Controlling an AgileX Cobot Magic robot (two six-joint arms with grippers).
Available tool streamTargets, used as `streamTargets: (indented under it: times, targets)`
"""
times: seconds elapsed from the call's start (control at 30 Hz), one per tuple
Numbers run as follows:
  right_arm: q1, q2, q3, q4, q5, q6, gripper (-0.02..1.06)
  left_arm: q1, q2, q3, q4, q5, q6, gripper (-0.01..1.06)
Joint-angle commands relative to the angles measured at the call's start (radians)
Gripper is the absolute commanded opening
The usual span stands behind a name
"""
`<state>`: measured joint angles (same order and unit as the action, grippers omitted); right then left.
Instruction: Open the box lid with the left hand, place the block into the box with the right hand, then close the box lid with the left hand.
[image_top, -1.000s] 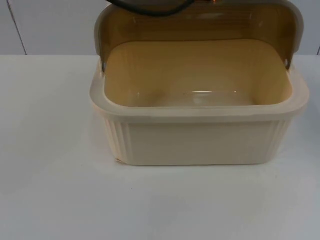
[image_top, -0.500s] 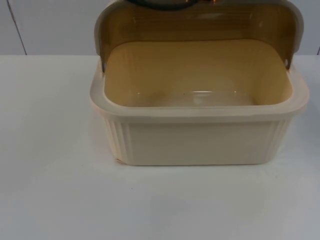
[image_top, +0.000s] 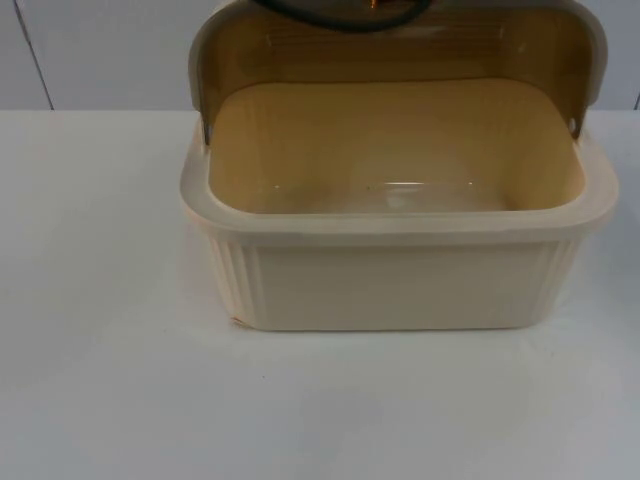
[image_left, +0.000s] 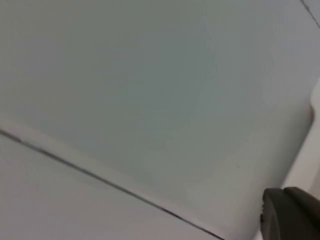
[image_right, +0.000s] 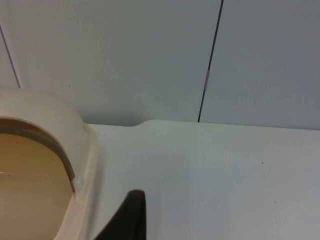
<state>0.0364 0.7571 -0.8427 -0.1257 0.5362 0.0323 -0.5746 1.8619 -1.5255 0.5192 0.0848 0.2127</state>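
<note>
With the lid (image_top: 400, 45) up, the box (image_top: 400, 270) lies just beside my right gripper (image_right: 127, 220); my left gripper's closed, but whether my right one's closed, I cannot tell.

We count one box (image_top: 400, 270), cream-coloured, standing on one white table (image_top: 110, 380). The box has one lid (image_top: 400, 45), raised upright at its back edge, and we see that same lid once more from the right wrist (image_right: 45, 125). Inside the box we count no objects at all against its yellowish floor. Behind the table there is one grey wall (image_top: 100, 50), with one dark seam line in it on the left side from above. From each wrist we count one black fingertip: one on the left arm (image_left: 292, 215) and one on the right arm (image_right: 127, 220).
</note>
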Motion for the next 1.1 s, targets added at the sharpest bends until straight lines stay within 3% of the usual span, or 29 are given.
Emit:
streamTargets:
  times: [0.0,0.03,0.13,0.2,0.23,0.3,0.33,0.4,0.47,0.53,0.67,1.07]
  targets:
    - [0.000,-0.005,0.003,-0.008,-0.010,0.005,1.05,0.005,0.001,-0.005,-0.160,0.074,0.092,0.00]
    - [0.000,-0.005,0.003,-0.008,-0.010,0.005,1.05,0.005,0.001,-0.005,-0.160,0.074,0.092,0.00]
    - [0.000,-0.005,0.003,-0.004,-0.010,0.005,1.05,0.023,0.001,-0.015,-0.468,0.123,0.257,0.00]
    - [0.000,-0.005,0.003,-0.004,-0.010,0.005,1.05,0.029,0.001,-0.037,-0.762,0.223,0.558,0.00]
    - [0.000,-0.005,0.003,-0.004,-0.010,0.005,1.05,0.029,0.001,-0.037,-0.762,0.223,0.558,0.00]
    - [0.000,-0.005,0.003,-0.004,-0.010,0.005,1.05,0.045,0.005,-0.086,-1.066,0.415,0.901,0.00]
    - [0.000,-0.005,0.003,-0.004,-0.010,0.005,1.05,0.058,0.009,-0.104,-1.159,0.462,0.979,0.00]
    - [0.000,-0.005,0.003,-0.004,-0.008,0.005,1.05,0.063,0.009,-0.114,-1.169,0.442,0.982,0.00]
    - [0.000,-0.005,0.003,-0.004,-0.003,0.005,1.05,0.063,0.009,-0.118,-1.088,0.346,0.956,0.00]
    - [0.000,-0.005,0.003,-0.004,0.008,0.005,1.05,0.053,0.010,-0.118,-0.986,0.321,0.956,0.00]
    - [0.000,-0.005,0.003,-0.004,0.013,0.013,1.05,0.045,0.023,-0.118,-0.895,0.320,0.956,0.00]
    - [0.000,-0.005,0.003,-0.029,0.013,0.013,1.05,0.041,0.057,-0.118,-0.859,0.372,0.983,0.00]
